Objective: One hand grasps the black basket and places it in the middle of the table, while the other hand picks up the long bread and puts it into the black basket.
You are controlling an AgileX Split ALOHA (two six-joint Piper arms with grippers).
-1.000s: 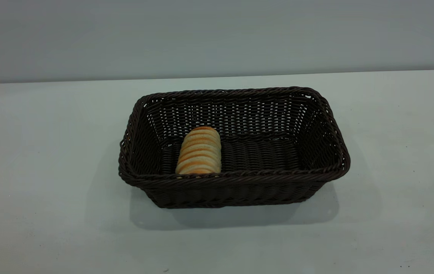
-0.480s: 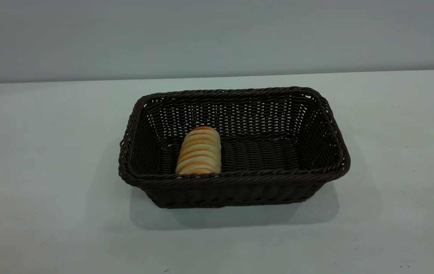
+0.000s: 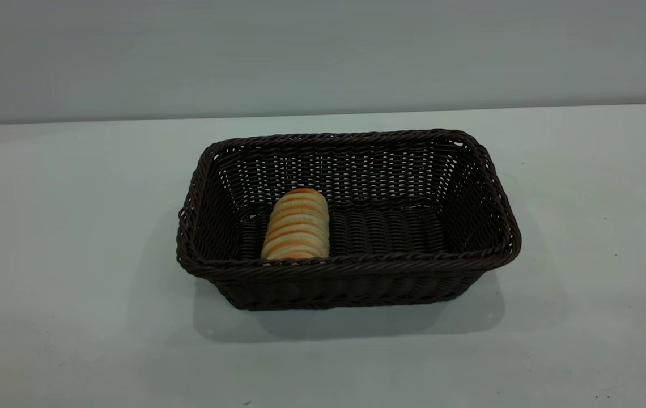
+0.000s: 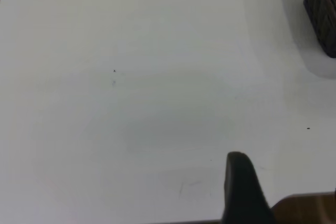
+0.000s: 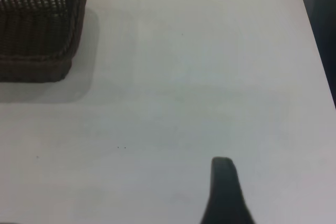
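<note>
The black basket (image 3: 348,266) stands on the table (image 3: 62,238), about in its middle. The long bread (image 3: 297,225) lies inside it on the left part of the floor, its end against the near wall. Neither gripper shows in the exterior view. My left gripper (image 4: 239,182) shows as a dark tip over bare table, well apart from a corner of the basket (image 4: 321,9). My right gripper (image 5: 224,187) shows the same way over bare table, apart from another corner of the basket (image 5: 37,24). Neither holds anything that I can see.
A grey wall runs behind the table's far edge. In the left wrist view a brown surface (image 4: 310,208) shows past the table's edge. In the right wrist view the table's edge (image 5: 315,51) borders a dark area.
</note>
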